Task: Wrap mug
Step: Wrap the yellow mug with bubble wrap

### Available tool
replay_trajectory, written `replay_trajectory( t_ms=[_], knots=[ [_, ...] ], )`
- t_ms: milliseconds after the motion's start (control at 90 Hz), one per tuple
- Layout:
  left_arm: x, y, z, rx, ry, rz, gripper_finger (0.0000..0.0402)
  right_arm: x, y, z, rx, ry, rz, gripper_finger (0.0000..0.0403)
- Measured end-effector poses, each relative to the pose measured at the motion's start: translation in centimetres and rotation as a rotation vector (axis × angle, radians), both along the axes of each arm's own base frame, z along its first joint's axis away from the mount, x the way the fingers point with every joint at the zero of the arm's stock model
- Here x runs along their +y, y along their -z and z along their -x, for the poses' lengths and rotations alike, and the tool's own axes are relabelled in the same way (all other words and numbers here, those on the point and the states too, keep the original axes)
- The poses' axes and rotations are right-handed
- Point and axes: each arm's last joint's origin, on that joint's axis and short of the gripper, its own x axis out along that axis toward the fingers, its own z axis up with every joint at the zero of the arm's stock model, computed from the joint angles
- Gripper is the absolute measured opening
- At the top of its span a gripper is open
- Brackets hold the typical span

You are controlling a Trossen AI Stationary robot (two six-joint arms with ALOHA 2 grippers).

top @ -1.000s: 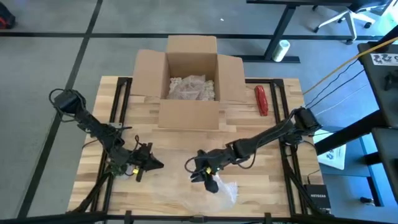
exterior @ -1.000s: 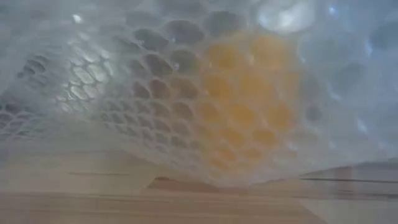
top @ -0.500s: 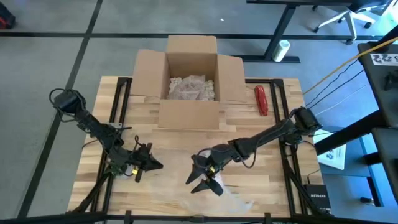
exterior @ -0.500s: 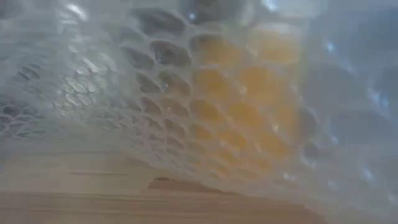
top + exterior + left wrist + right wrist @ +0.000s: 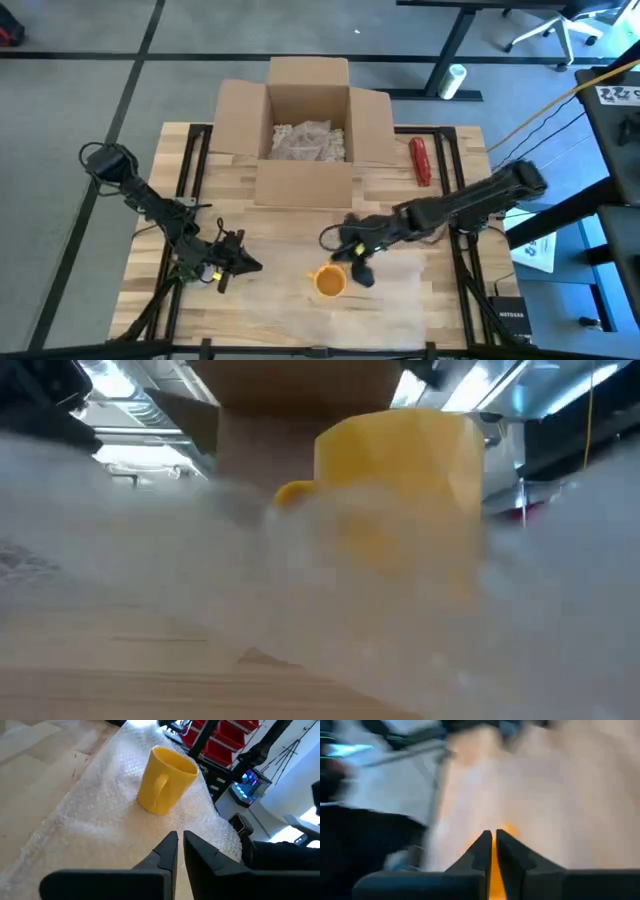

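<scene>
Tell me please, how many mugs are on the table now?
1. The yellow mug stands upright on the bubble wrap at the table's front, between the left hand and the right hand. The cardboard box may hide others.

One yellow mug, one bubble wrap sheet, one cardboard box, one red tool.

The right wrist view is smeared by motion, showing only an orange streak. In the low view, hazy bubble wrap veils the yellow mug's lower half.
</scene>
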Motion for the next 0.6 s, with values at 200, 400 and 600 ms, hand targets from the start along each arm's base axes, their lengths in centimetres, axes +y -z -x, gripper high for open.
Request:
replay_trajectory(
  t_ms=[200, 400, 600],
  knots=[
    [-0.4, 0.0, 0.4, -0.001, 0.031, 0.001, 0.0012, 1.6, -1.2, 7.3, 0.137, 0.180, 0.040, 0.0001],
    [-0.5, 0.0, 0.4, -0.002, 0.036, -0.004, 0.0012, 4.3, 3.4, 13.0, 0.192, 0.344, -0.062, 0.0000],
    [-0.5, 0.0, 0.4, -0.001, 0.034, -0.004, 0.0012, 6.3, 10.6, 16.4, 0.222, 0.438, -0.275, 0.0000]
  ],
)
